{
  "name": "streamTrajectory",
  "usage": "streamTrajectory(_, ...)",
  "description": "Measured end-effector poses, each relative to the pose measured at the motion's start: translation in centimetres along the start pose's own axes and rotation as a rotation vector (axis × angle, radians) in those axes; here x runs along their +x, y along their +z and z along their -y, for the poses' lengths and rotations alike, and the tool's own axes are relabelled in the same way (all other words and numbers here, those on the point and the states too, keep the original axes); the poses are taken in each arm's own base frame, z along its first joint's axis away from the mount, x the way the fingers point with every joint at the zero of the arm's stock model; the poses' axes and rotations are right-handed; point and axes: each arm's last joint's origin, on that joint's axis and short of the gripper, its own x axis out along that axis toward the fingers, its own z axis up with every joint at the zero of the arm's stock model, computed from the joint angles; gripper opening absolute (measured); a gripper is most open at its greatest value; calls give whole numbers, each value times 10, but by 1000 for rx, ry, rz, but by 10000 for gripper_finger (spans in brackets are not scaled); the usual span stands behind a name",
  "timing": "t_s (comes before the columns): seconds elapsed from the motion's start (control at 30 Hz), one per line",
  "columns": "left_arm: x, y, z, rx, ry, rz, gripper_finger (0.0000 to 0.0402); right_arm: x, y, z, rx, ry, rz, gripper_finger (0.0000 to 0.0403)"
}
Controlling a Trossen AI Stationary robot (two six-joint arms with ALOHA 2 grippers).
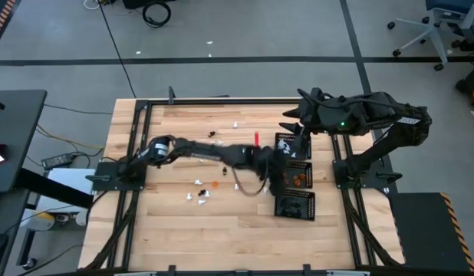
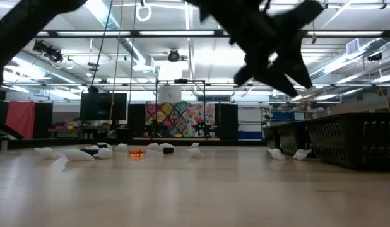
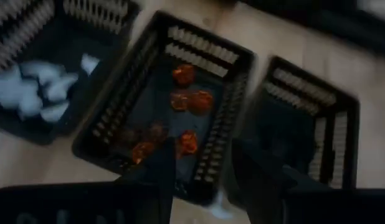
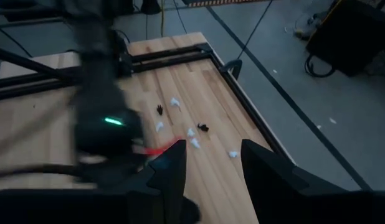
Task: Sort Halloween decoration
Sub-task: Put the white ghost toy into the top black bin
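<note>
Trinkets (image 1: 200, 193) look tiny, light, rigid; pinch across body w/ fingertips. Left gripper (image 3: 202, 165) open over orange tray (image 3: 236, 81), empty; right gripper (image 4: 211, 162) open.

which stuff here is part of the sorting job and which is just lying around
Part of the job:
- orange trinkets in the middle mesh tray
- white trinkets in the neighbouring tray
- third tray, contents unclear
- loose white trinkets, an orange one and black ones on the table
- left gripper over the orange tray

Just lying about:
- office chair
- floor cables
</note>
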Motion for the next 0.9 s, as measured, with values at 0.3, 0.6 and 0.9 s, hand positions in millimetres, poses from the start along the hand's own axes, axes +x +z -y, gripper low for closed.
streamTrajectory(0.3, -10, -21, 42, 295, -36, -77, 142, -5, -10, -6, 4, -18, -55, 158)
streamTrajectory(0.6, -33, -14, 45, 358, -45, -69, 142, -9, -13, -10, 1, -38, -54, 158)
streamTrajectory(0.9, -48, -41, 55, 497, -34, -314, 142, -10, -13, -11, -6, -52, -48, 158)
